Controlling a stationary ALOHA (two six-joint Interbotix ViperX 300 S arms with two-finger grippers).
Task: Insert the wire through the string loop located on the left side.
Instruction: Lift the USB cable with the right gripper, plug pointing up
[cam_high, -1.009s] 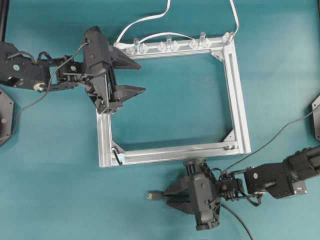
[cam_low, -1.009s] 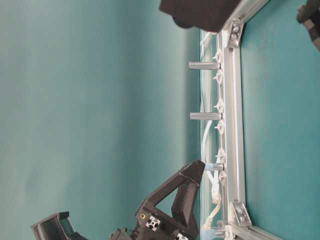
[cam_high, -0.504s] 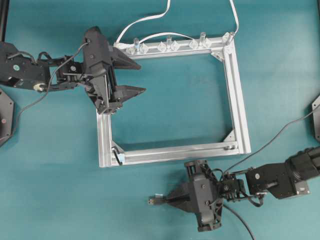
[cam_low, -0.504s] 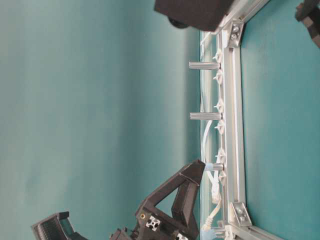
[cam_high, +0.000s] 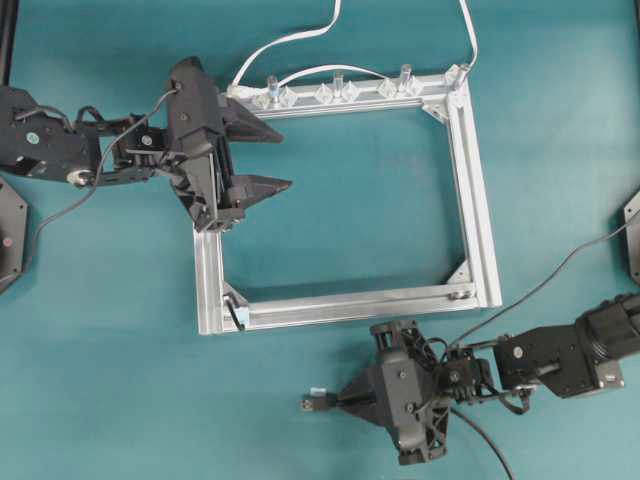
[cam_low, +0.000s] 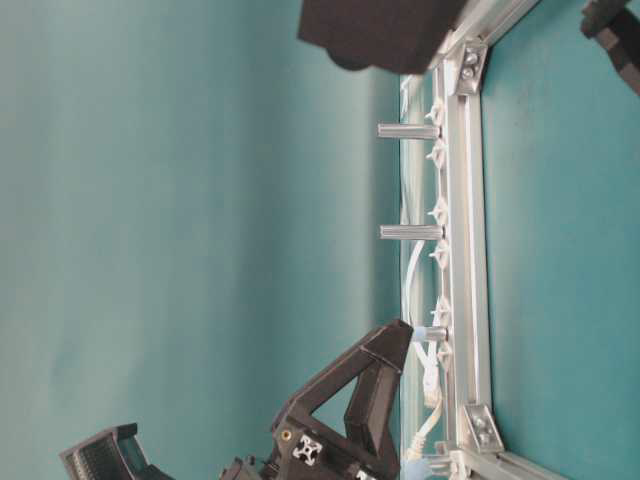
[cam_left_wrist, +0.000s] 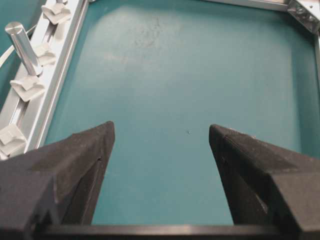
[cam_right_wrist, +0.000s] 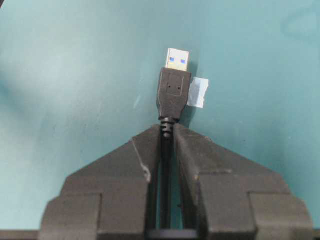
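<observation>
The wire's black plug (cam_right_wrist: 174, 92) with its silvery tip points away from my right gripper (cam_right_wrist: 167, 131), which is shut on the wire just behind the plug. From overhead, that gripper (cam_high: 350, 398) sits below the silver frame's bottom rail, the plug (cam_high: 318, 402) sticks out to its left, and the wire (cam_high: 487, 452) trails off toward the lower right. The string loop (cam_high: 237, 316) is a small dark loop at the frame's lower left corner. My left gripper (cam_high: 286, 158) hovers open over the frame's upper left corner, and nothing lies between its jaws (cam_left_wrist: 160, 127).
The silver square frame (cam_high: 478, 200) lies mid-table, with upright posts (cam_high: 405, 72) and clear clips (cam_high: 335, 93) along its top rail. A white flat cable (cam_high: 290, 40) runs off the top edge. A white scrap of tape (cam_right_wrist: 199, 93) lies beside the plug.
My right gripper has shut on the wire behind the plug and carried it slightly to the right. The left arm has barely moved.
</observation>
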